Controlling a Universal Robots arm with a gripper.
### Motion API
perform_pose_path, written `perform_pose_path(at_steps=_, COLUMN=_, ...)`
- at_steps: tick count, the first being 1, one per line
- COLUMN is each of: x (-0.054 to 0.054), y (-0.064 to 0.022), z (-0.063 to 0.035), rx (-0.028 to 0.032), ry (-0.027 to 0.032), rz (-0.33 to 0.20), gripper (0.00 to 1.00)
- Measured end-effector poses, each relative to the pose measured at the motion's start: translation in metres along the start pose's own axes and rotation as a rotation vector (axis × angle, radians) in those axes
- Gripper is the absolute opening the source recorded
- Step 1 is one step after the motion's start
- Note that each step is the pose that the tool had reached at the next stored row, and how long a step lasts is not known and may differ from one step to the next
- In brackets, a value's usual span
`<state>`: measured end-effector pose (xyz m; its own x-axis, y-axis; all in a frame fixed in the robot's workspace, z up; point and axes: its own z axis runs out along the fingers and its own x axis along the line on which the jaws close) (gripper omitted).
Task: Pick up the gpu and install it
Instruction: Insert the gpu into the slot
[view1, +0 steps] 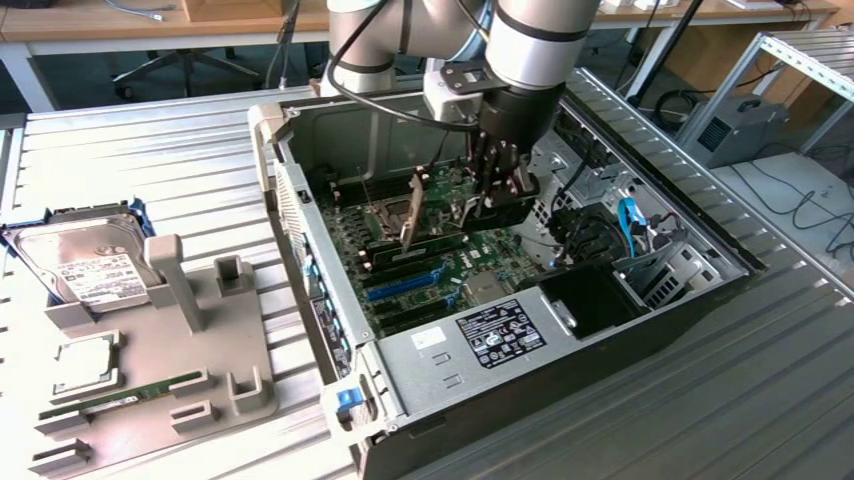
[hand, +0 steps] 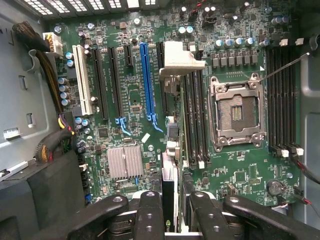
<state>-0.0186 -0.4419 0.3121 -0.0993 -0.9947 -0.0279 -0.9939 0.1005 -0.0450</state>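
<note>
One arm, one open tower case, one parts tray. From the exterior view's left: hard drive (view1: 83, 262), silver with a white label, standing in the grey parts tray (view1: 200, 375); a square processor (view1: 84, 365) lying flat below it; a narrow green memory stick (view1: 127, 397) near the tray's front edge. Next, the computer case (view1: 310, 300), lying on its side with the panel off, motherboard (view1: 400, 285) exposed, power supply (view1: 487, 338) with its black label at the near end. Inside the case: the gpu (view1: 416, 212), held on edge above the board by the gripper (view1: 501, 190), whose fingers stand narrowed on the card. In the wrist view the gripper (hand: 170, 210) clasps the gpu (hand: 169, 192) edge-on, its metal bracket (hand: 180, 59) reaching toward the case's rear wall; the card runs just beside the blue expansion slot (hand: 146, 80) and close to the memory slots (hand: 195, 117) and empty processor socket (hand: 233, 111). Whether the card's edge already touches a slot cannot be told. Hazards, as judged: a card out of line with its slot would jam or bend under downward push; the bracket could catch on the rear wall; a tilted card could strike the neighbouring memory-slot latches.
</note>
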Motion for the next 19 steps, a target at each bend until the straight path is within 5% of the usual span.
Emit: perform_pose_path(at_steps=19, x=0.0014, y=0.0001, z=0.005, rx=0.0001, ry=0.0, rz=0.0, gripper=0.26)
